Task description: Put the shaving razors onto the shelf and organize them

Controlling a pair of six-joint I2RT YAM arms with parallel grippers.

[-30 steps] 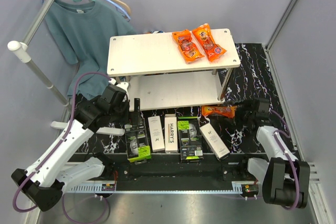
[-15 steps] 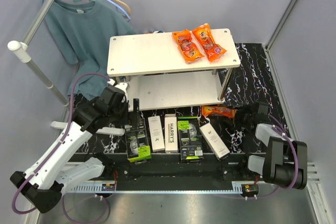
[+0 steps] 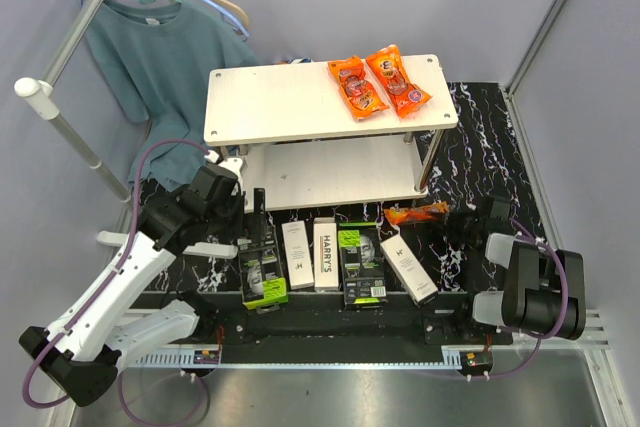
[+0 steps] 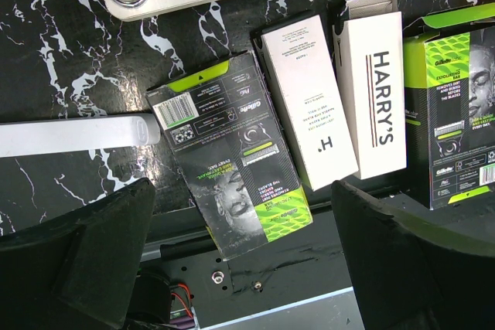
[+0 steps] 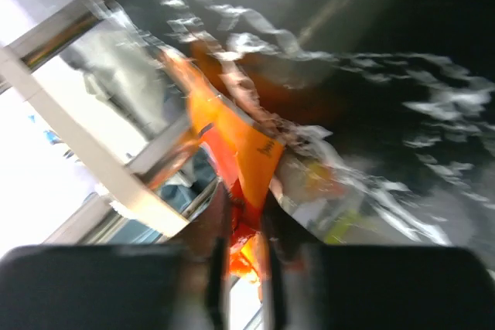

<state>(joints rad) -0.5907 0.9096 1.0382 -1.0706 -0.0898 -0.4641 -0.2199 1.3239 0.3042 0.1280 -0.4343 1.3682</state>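
Shaving razors (image 3: 326,253), five retail boxes, lying flat in a row on the black white-veined marble tabletop (image 3: 480,137), just in front of the low two-tier shelf (image 3: 280,107) of pale wood-grain boards on thin metal legs; none is on it yet. From the left: wide black box (image 4: 232,183) with lime-green label and a face, askew, barcode end toward the shelf; slim white box (image 4: 305,102) marked "H'"; white box (image 4: 371,98) lettered "HARRY'S" down its length; second black-and-green box (image 4: 456,106); third white box (image 3: 408,267), angled, at the right end. Both black boxes read "Gillette"; finer print is illegible. Left gripper (image 4: 241,218): fingers spread wide, hovering over the askew black box, touching nothing. To pick well, as judged: turn the wrist to the box's slant, straddle its long edges near the middle, close without nudging the white neighbour. Right gripper (image 5: 240,256): fingers drawn close, pinching a shiny orange snack packet (image 3: 416,212) beside a shelf leg; view blurred. Two more orange packets (image 3: 360,87) lie on the top board, lettering too small to read.
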